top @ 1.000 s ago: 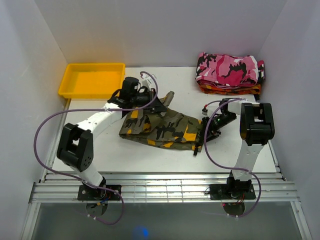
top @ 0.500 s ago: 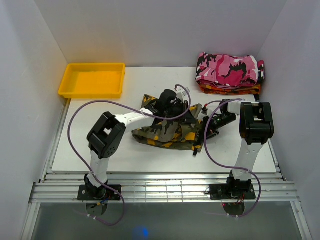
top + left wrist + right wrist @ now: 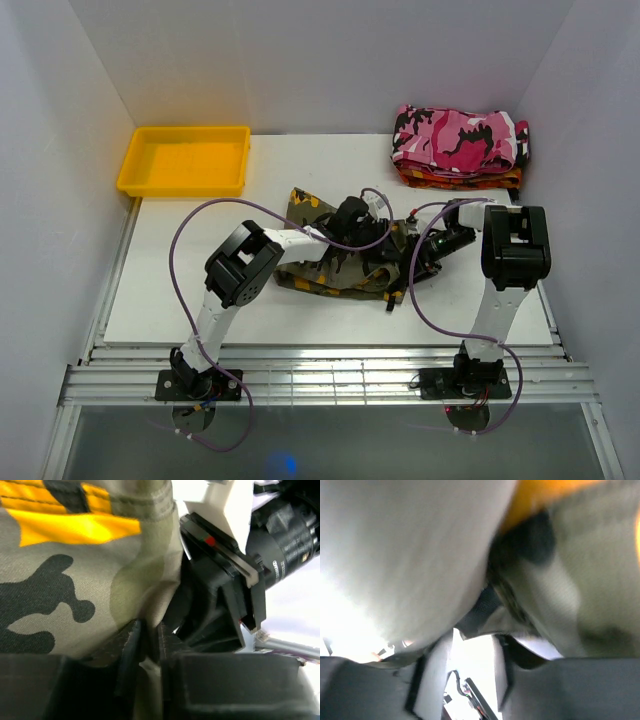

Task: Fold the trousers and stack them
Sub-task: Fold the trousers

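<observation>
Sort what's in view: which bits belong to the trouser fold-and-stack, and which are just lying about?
In the job: olive camouflage cargo trousers; left pincer and right pincer, both at the cloth.
Lying about: yellow tray, back left; folded pink camouflage garment, lying on an orange-red garment, back right.

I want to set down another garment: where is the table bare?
Bare: the table left of the trousers, in front of the yellow tray. Crowded: centre-right, where left pincer and right pincer meet at the trousers, folded stack behind.
</observation>
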`<control>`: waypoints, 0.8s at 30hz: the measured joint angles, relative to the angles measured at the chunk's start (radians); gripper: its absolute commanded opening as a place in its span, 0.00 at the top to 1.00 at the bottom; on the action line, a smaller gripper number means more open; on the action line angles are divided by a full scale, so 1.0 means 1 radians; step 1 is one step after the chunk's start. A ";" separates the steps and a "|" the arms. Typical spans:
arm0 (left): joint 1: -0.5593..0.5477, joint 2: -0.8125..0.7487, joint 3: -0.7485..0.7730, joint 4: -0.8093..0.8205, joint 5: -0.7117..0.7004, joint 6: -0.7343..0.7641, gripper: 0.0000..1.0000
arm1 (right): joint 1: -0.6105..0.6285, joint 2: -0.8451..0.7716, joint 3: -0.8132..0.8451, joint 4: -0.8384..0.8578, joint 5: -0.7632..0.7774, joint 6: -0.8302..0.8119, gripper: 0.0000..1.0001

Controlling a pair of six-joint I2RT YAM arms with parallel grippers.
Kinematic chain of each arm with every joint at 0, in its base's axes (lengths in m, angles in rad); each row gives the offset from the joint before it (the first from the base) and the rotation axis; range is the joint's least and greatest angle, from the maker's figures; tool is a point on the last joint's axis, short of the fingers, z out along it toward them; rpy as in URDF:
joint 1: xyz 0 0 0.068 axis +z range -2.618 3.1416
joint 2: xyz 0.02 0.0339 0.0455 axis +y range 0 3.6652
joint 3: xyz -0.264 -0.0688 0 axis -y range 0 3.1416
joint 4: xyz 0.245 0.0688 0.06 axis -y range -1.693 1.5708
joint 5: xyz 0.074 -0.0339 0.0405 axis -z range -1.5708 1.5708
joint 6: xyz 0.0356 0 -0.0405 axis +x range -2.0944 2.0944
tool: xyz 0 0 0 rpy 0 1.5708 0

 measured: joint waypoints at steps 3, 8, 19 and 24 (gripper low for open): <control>0.000 0.000 -0.004 0.020 0.021 0.005 0.32 | -0.041 -0.028 0.002 -0.044 0.033 -0.051 0.46; 0.000 -0.071 -0.067 0.011 0.069 0.025 0.17 | -0.164 -0.072 0.067 -0.161 0.076 -0.160 0.49; 0.195 -0.474 -0.082 -0.164 0.246 0.146 0.26 | -0.111 -0.095 0.347 -0.271 -0.103 -0.142 0.25; 0.453 -0.511 -0.126 -0.202 0.415 0.220 0.29 | 0.069 -0.035 0.402 -0.224 -0.189 -0.062 0.22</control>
